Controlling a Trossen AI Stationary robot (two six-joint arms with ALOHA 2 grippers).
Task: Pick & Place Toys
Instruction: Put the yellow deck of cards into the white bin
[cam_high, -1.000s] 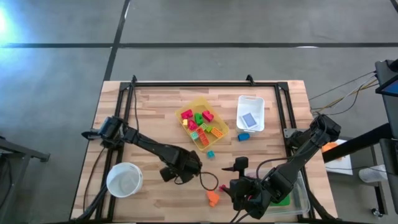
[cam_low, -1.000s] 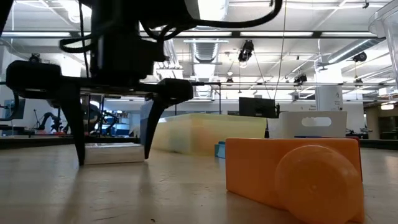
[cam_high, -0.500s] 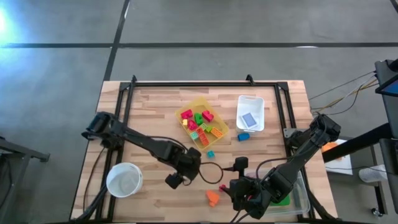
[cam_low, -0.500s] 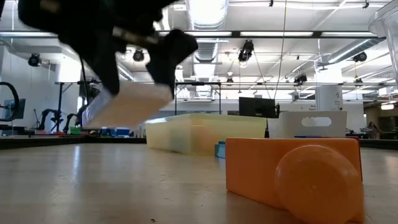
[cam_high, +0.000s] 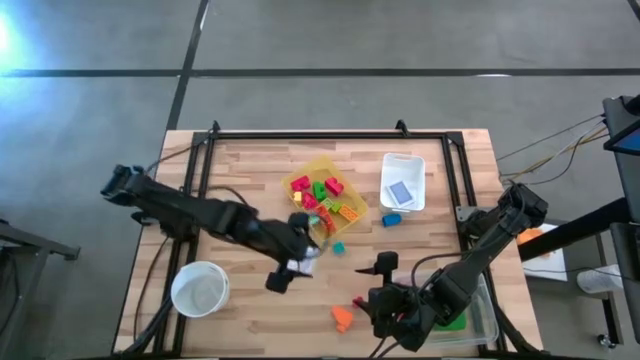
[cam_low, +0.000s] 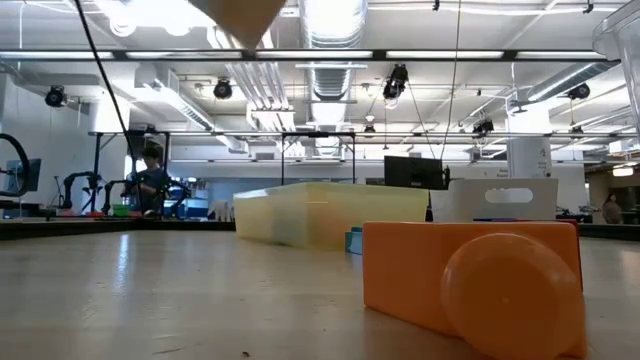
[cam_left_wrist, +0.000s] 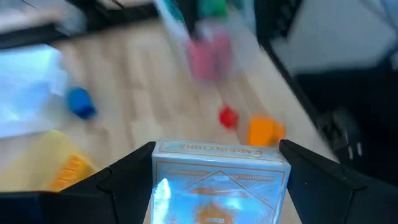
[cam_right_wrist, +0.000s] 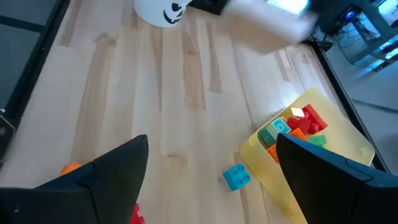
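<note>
Left pincer (cam_left_wrist: 217, 168) clamps a card box (cam_left_wrist: 221, 186) above the table.

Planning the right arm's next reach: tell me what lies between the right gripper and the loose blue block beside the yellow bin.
In the right wrist view, only bare wooden table lies between the right gripper and the blue block.

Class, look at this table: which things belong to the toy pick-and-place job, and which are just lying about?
Job: blocks in the yellow bin; orange block; red block; teal block; blue block.
Lying about: white bowl; white bin; the yellow bin itself; card box, held in the left gripper.
</note>
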